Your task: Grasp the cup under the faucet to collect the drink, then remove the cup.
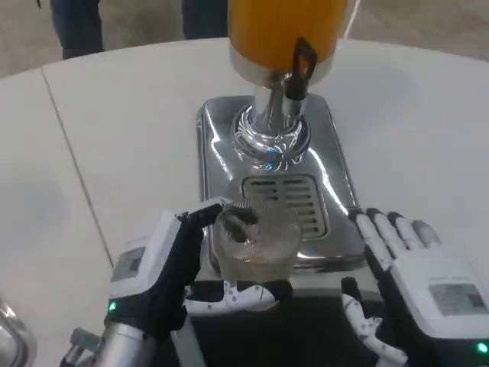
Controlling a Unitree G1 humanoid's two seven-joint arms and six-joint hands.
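At six o'clock from the faucet (pixel 296 73), your clear cup (pixel 252 248) is held above the front edge of the silver dispenser base (pixel 218 145), just short of the drip grate (pixel 284 197). Your left hand (pixel 164 275) grips it, fingers wrapped round its nine o'clock side and thumb reaching under its near side. At four o'clock from the cup, your right hand (pixel 428 287) rests apart with fingers spread, holding nothing. At twelve o'clock, the orange tank (pixel 279 30) stands above the base.
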